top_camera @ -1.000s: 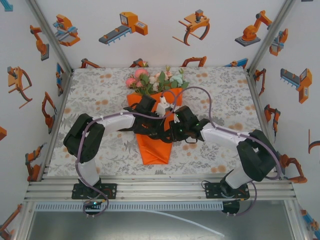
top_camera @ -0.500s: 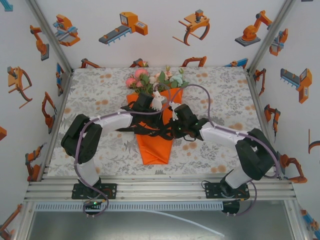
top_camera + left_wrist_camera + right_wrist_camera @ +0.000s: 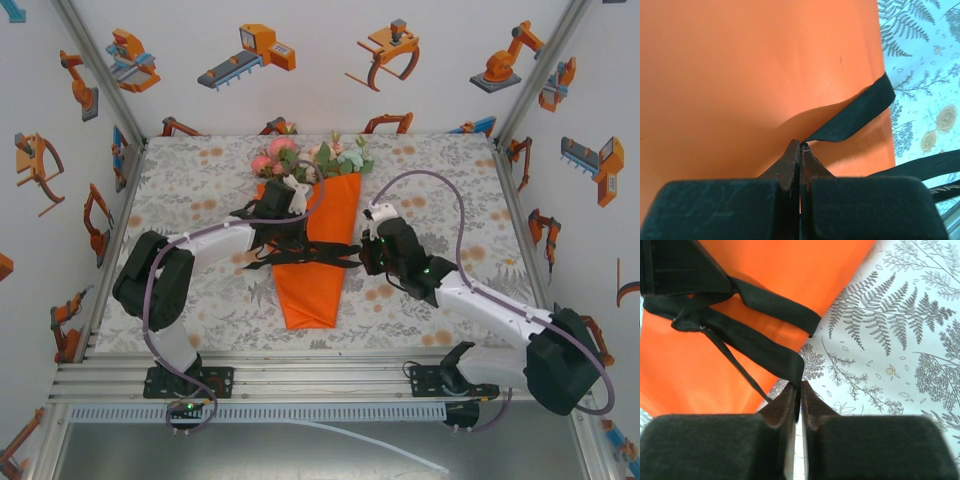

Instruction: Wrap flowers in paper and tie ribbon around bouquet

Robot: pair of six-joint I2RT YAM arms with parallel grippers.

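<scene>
Done: flowers [image 3: 310,160] wrapped in paper [image 3: 315,285], ribbon [image 3: 300,255] crossed over it, knot looks loose. left fingers [image 3: 790,160] pinch one end; right fingers [image 3: 810,397] nearly together at the other, grip unclear. Cinching remains.

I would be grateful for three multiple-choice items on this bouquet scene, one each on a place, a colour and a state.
1. Where does the ribbon run?
A. Across the paper cone.
B. Along the back wall.
C. Wound on a spool.

2. What colour is the paper?
A. Blue.
B. White.
C. Orange.

3. How is the left gripper?
A. Wide open.
B. Shut on the ribbon.
C. Shut on a pen.

Answers: 1 A, the black strip crosses the cone's middle in the top view. 2 C, the sheet is bright orange in every view. 3 B, the left wrist view shows it closed with the ribbon's end pinched at its tip.
</scene>
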